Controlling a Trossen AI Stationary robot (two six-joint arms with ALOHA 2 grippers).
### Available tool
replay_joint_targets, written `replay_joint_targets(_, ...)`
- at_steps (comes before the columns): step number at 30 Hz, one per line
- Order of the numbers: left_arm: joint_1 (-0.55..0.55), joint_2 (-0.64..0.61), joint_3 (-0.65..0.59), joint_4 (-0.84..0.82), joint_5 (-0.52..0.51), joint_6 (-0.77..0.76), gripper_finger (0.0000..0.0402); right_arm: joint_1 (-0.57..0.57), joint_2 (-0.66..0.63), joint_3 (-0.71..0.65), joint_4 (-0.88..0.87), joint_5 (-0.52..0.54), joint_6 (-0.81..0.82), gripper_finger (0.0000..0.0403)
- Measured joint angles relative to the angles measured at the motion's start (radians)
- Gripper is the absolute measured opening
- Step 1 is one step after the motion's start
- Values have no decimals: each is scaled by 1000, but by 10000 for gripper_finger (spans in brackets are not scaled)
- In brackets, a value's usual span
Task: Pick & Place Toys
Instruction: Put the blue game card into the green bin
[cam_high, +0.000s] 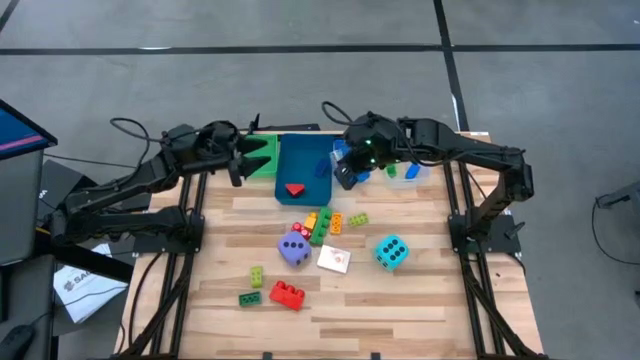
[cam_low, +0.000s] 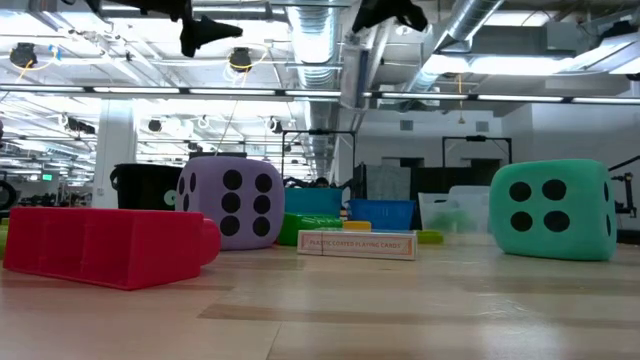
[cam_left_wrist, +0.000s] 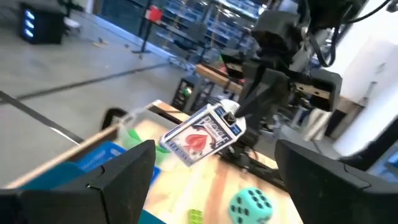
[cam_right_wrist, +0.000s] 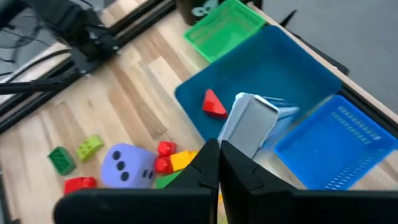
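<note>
The right gripper (cam_right_wrist: 219, 155) was clamped on a blue-and-white playing-card box (cam_right_wrist: 249, 124), hanging directly above the large blue plastic tray (cam_right_wrist: 292, 68) (a red brick already inside); the left gripper (cam_high: 237, 158) waited, fingers spread and empty, by the green tray.

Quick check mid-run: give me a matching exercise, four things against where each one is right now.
Things:
1. card deck
2. red brick
3. purple dice
4. left gripper

Places or states:
A. lying inside the blue tray
B. on the bare table, near the middle
C. open, beside the green tray
D. held in the shut right gripper above the blue tray

Pairs: 1-D, 2-A, 3-B, 4-C
</note>
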Motion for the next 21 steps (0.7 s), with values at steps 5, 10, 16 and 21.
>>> replay_joint_targets(5, 0, 50, 0, 6, 49, -39, 324, 13, 0, 0, 54, -32, -27, 0)
replay_joint_targets(10, 0, 116, 0, 66, 119, -41, 324, 13, 0, 0, 72, -81, -33, 0)
replay_joint_targets(16, 0, 170, 0, 143, 164, 7, 324, 20, 0, 0, 69, -181, -73, 0)
replay_joint_targets(21, 0, 186, 0, 199, 202, 59, 324, 22, 0, 0, 68, -299, -111, 0)
